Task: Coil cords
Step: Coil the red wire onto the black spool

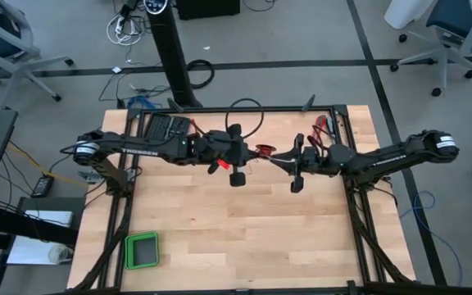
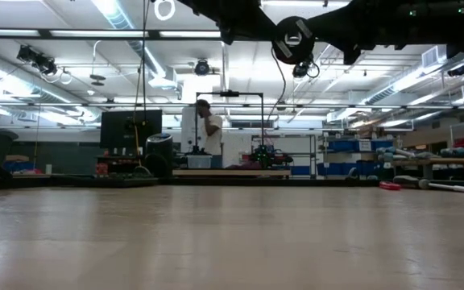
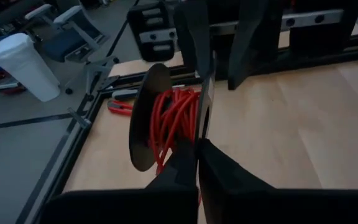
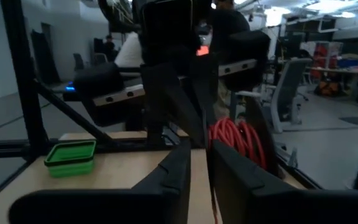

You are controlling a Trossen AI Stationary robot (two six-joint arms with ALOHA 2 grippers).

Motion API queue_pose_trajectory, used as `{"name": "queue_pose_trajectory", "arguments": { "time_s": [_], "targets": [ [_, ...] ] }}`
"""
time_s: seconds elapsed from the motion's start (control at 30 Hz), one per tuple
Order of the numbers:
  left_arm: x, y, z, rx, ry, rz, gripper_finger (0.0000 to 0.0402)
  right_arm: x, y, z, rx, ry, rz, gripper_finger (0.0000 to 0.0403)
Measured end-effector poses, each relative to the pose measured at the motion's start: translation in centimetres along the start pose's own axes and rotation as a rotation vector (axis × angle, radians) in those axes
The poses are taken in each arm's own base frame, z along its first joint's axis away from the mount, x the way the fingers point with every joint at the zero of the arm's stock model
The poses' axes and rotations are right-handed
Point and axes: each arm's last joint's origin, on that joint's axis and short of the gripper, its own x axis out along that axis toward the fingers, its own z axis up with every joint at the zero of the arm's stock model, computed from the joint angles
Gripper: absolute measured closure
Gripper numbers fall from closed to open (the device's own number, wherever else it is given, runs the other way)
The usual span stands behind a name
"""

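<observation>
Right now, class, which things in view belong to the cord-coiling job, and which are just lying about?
Job: red cord on its spool; left claw and right claw, both at the spool.
Lying about: green tray; red-handled tool.
</observation>
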Motion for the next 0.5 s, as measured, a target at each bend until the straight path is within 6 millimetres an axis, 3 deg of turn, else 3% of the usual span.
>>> {"name": "queue_pose_trajectory", "arguments": {
  "time_s": [0.2, 0.5],
  "targets": [
    [-0.3, 0.2, 0.0, 0.016, 0.019, 0.007, 0.0401, -0.5, -0.2, -0.3, -0.002, 0.074, -0.031, 0.0332],
    [-0.4, 0.2, 0.8, 0.044, -0.06, -0.009, 0.0401, 0.9, 0.2, -3.1, 0.018, 0.203, -0.039, 0.0334]
  ]
}}
